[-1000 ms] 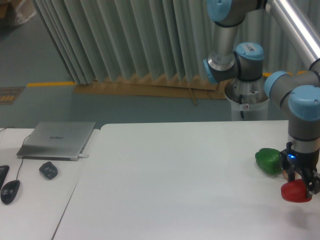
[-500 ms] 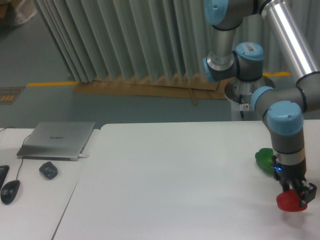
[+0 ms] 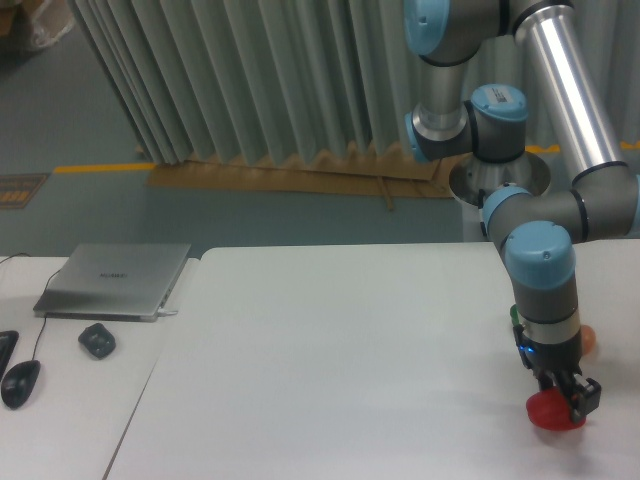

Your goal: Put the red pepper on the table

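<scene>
One UR5e arm (image 3: 545,270), grey with blue joint caps, reaches down over the right part of the table (image 3: 330,370), a single plain white top with a rounded far-left corner. One gripper (image 3: 562,398), dark and pointing downward, has its fingers pinched onto one red pepper (image 3: 552,413); the pepper is glossy and bright red, its upper part hidden by the gripper body, its lower curve visible just above the tabletop near the front right edge of the view; whether it touches the surface cannot be told. Behind the arm's wrist, two partly hidden objects appear: a thin sliver of a green pepper (image 3: 514,316) at the wrist's left edge, and a small patch of an orange ball (image 3: 588,339) at its right edge, both lying on the table beyond the red pepper. To the left stands one adjoining white desk (image 3: 70,400), carrying one closed silver laptop (image 3: 114,280), one small dark mouse (image 3: 97,340) just in front of the laptop, and a second dark, corded mouse (image 3: 20,381) nearer the left edge of the view; a further dark object is cut off at that edge and cannot be identified. Behind the furniture hangs one pleated grey-green curtain (image 3: 250,80), above a teal floor marked with one yellow line (image 3: 100,167)
</scene>
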Robot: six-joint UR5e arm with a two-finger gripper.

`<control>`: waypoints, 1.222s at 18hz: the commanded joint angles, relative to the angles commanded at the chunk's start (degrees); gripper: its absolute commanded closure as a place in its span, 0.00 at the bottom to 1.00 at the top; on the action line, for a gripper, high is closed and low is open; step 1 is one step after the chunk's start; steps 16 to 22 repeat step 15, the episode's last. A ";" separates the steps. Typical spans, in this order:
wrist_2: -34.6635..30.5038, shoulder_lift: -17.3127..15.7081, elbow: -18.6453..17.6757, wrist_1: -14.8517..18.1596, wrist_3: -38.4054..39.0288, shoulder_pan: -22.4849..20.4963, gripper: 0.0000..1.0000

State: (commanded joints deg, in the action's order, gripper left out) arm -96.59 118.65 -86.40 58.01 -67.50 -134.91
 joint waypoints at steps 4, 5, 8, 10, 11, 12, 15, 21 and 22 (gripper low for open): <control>0.09 -0.52 0.09 0.00 0.26 -0.26 0.00; 0.17 -0.96 0.44 0.00 0.52 -0.44 0.00; -0.17 -2.37 0.44 0.26 0.61 -0.53 0.00; -0.35 -2.81 0.35 0.44 0.79 -0.61 0.00; -0.09 -3.51 -0.08 0.53 0.70 -0.79 0.00; 0.17 -3.86 -0.09 0.53 0.70 -1.05 0.00; 1.05 -5.27 -0.78 0.62 0.52 -0.62 0.00; 1.05 -5.27 -0.78 0.62 0.52 -0.62 0.00; 1.05 -5.27 -0.78 0.62 0.52 -0.62 0.00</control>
